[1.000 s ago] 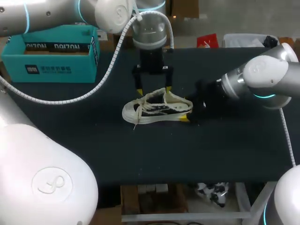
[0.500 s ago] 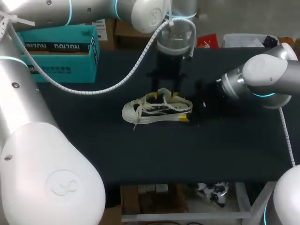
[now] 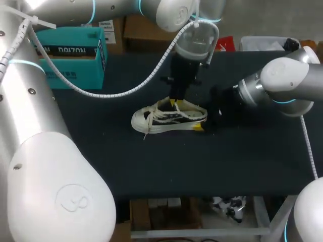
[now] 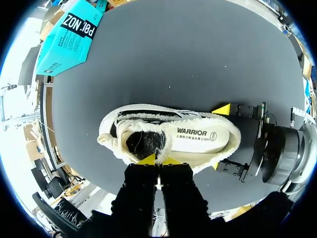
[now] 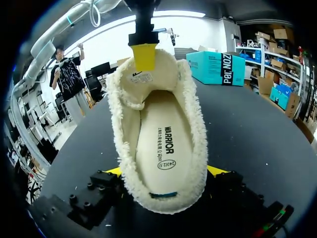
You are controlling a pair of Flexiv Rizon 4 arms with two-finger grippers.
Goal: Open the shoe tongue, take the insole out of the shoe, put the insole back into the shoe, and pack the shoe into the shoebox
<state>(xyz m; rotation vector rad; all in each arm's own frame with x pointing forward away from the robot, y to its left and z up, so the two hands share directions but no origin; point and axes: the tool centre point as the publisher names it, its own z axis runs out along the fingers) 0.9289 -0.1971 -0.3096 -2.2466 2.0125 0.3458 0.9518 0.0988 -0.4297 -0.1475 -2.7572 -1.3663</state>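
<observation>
A cream fleece-lined shoe (image 3: 161, 118) lies mid-table, toe to the left. Its white insole (image 4: 198, 140) sits inside, seen too in the right wrist view (image 5: 166, 144). My left gripper (image 3: 175, 103) reaches down from above and is shut on the top edge of the tongue (image 5: 141, 82); its yellow tips (image 4: 158, 161) meet there. My right gripper (image 3: 202, 121) stands wide around the heel (image 5: 166, 171), a yellow tip against each side. The teal shoebox (image 3: 65, 70) stands at the table's back left.
The left arm's white cable loops over the table between the shoebox (image 4: 69, 34) and the shoe. Bare black tabletop (image 3: 202, 166) stretches in front of the shoe to the near edge.
My left gripper has moved right from over the laces to the shoe's opening and gone from wide open to shut on the tongue. Shoe and right arm have stayed put.
</observation>
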